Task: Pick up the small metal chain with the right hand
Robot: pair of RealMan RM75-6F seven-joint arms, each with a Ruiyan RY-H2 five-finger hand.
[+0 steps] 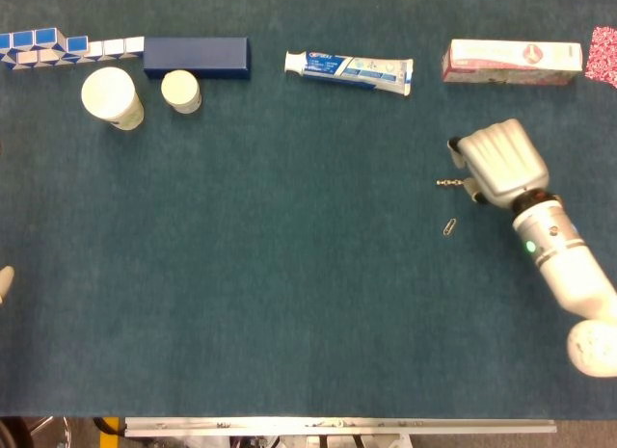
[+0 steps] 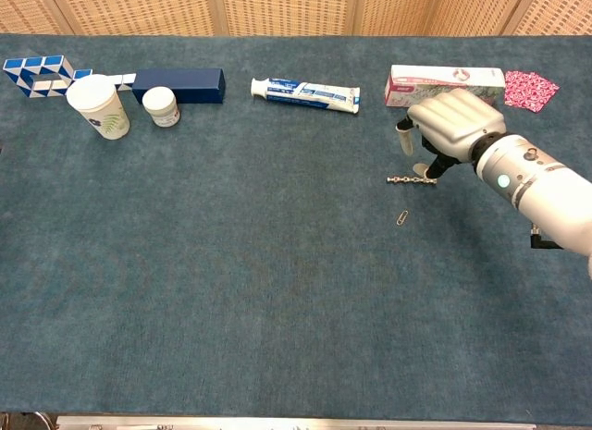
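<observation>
The small metal chain (image 2: 405, 179) lies straight on the blue-green table cloth, right of centre. My right hand (image 2: 450, 127) hovers over its right end, palm down, fingers apart. The thumb (image 2: 424, 169) comes down at the chain's right end; the fingers stand apart behind the chain. In the head view the right hand (image 1: 497, 163) covers most of the chain (image 1: 448, 183), and only its left end shows. The chain is flat on the cloth, not lifted. Only a sliver of my left hand (image 1: 5, 280) shows at the left edge.
A paper clip (image 2: 402, 217) lies just in front of the chain. Along the far edge stand a toothpaste tube (image 2: 305, 93), a white-and-pink box (image 2: 444, 82), a pink cloth (image 2: 530, 84), a navy box (image 2: 178, 84), a white cup (image 2: 97, 106), a small jar (image 2: 160, 106) and a blue-white block snake (image 2: 37, 75).
</observation>
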